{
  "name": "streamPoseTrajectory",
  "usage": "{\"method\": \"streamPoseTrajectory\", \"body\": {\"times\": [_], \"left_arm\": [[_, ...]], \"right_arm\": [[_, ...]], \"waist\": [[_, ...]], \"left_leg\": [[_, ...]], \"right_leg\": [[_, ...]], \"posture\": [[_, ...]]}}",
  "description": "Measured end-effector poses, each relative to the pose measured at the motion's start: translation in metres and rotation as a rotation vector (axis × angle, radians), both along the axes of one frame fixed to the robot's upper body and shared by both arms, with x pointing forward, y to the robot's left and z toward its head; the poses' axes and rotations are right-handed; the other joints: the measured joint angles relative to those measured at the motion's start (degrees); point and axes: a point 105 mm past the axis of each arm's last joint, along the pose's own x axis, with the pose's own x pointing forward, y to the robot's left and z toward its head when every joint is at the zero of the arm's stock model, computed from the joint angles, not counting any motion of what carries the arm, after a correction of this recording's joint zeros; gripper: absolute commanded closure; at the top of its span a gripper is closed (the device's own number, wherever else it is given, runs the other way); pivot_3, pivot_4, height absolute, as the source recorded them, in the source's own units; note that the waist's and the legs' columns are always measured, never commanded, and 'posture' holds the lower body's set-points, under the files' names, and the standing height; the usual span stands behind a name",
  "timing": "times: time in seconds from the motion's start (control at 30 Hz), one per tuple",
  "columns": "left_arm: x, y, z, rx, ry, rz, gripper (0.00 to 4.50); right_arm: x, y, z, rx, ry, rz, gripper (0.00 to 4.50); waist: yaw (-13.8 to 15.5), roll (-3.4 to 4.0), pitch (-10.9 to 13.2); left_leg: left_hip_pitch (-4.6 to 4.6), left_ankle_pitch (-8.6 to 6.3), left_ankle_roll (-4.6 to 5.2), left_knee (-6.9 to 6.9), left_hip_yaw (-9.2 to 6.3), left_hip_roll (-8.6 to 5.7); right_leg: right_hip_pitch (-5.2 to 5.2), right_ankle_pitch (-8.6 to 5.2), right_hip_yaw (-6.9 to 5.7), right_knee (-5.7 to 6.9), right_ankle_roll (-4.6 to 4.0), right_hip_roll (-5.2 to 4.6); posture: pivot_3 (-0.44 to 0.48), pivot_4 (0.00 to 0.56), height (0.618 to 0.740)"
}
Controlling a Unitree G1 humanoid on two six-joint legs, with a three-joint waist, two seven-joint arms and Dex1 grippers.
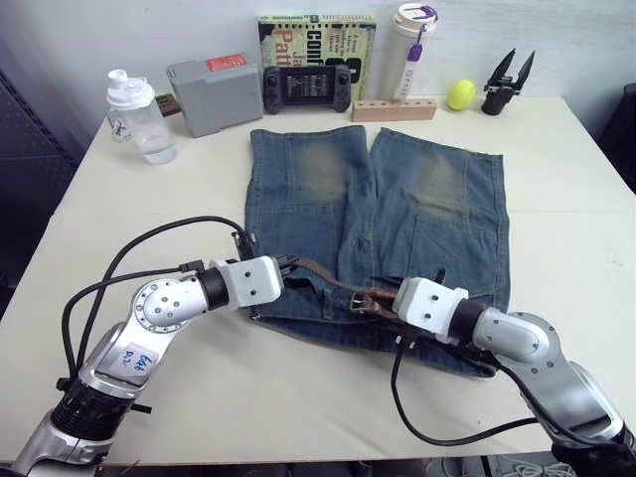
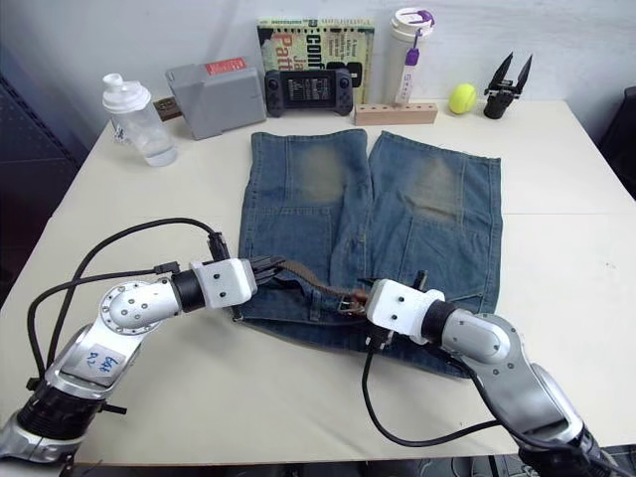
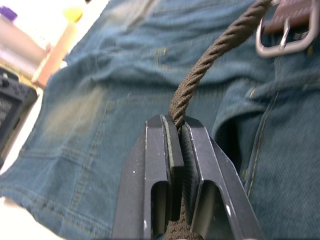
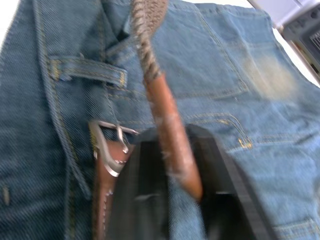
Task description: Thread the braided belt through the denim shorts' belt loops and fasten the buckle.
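Observation:
The denim shorts lie flat on the table, waistband toward me. The braided belt runs along the waistband between my two grippers. My left gripper is shut on the woven strap, which arcs away toward the buckle. My right gripper is closing on the belt's reddish-brown leather tip between its fingers, right beside the silver buckle. A belt loop sits on the waistband just beyond the buckle. In the eye views the left gripper and right gripper are a short span apart.
Along the table's back edge stand a clear bottle, a grey box, a game console, a book, a white tumbler, a wooden block, a tennis ball and a black spare gripper.

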Motion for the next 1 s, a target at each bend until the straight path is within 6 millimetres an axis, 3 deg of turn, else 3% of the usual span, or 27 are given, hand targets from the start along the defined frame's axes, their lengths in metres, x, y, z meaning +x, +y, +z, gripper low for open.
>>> {"method": "streamPoseTrajectory", "body": {"times": [0.17, 0.47, 0.53, 0.6, 0.7, 0.8, 0.97, 1.0], "left_arm": [[0.002, -0.001, -0.002, 0.0, 0.001, 0.013, 4.5], [-0.003, 0.008, 0.006, -0.052, 0.078, 0.027, 1.09], [-0.011, 0.012, 0.012, -0.088, 0.133, 0.001, 1.09], [-0.024, 0.022, 0.036, -0.278, 0.29, -0.044, 1.09], [-0.028, 0.026, 0.045, -0.356, 0.346, -0.059, 1.09], [-0.038, 0.033, 0.058, -0.553, 0.54, -0.103, 1.09], [-0.069, 0.032, 0.045, -0.813, 0.912, -0.188, 1.09], [-0.077, 0.027, 0.034, -0.96, 1.057, -0.186, 1.09]], "right_arm": [[0.002, -0.001, 0.006, -0.005, -0.02, -0.016, 4.44], [0.01, 0.006, 0.007, -0.104, -0.132, 0.0, 4.5], [0.014, 0.005, 0.006, -0.126, -0.157, -0.004, 4.5], [0.023, 0.001, 0.005, -0.185, -0.237, -0.008, 4.5], [0.025, 0.0, 0.003, -0.197, -0.253, -0.006, 4.5], [0.027, 0.004, 0.0, -0.207, -0.286, 0.004, 4.5], [0.035, 0.006, 0.005, -0.227, -0.381, -0.008, 4.5], [0.035, 0.008, 0.006, -0.225, -0.408, -0.013, 4.5]], "waist": [[0.0, 0.0, 0.0], [-0.12, 0.0, 0.0], [-0.2, 0.0, 0.0], [-0.37, 0.0, 0.0], [-0.32, 0.0, 0.0], [-0.4, 0.0, 0.0], [-1.48, 0.0, 0.0], [-1.62, 0.0, 0.0]], "left_leg": [[0.0, 0.0, 0.0, 0.0, 0.0, 0.0], [0.0, 0.0, 0.0, 0.01, -0.02, 0.02], [0.0, 0.0, 0.0, 0.02, -0.01, 0.03], [0.0, 0.0, 0.0, 0.1, -0.06, 0.07], [0.01, 0.0, 0.0, 0.11, -0.11, 0.06], [0.0, 0.0, 0.0, 0.14, -0.16, 0.05], [0.0, 0.0, 0.0, 0.14, -0.76, 0.09], [0.01, 0.0, 0.0, 0.16, -0.96, 0.14]], "right_leg": [[0.0, 0.0, 0.01, 0.01, 0.0, 0.0], [-0.01, -0.01, -0.01, 0.05, -0.01, -0.01], [-0.02, -0.01, 0.0, 0.06, -0.02, -0.02], [-0.01, -0.02, 0.0, 0.12, -0.03, -0.04], [0.01, -0.02, -0.03, 0.13, -0.03, -0.05], [0.0, -0.02, -0.02, 0.15, -0.03, -0.09], [0.02, -0.04, -0.04, 0.23, -0.07, -0.19], [0.05, -0.08, 0.12, 0.4, -0.13, -0.55]], "posture": [[0.0, 0.15, 0.731], [0.0, 0.15, 0.731], [0.0, 0.15, 0.731], [0.0, 0.15, 0.731], [0.0, 0.15, 0.731], [0.0, 0.15, 0.731], [0.0, 0.15, 0.731], [0.0, 0.15, 0.731]]}}
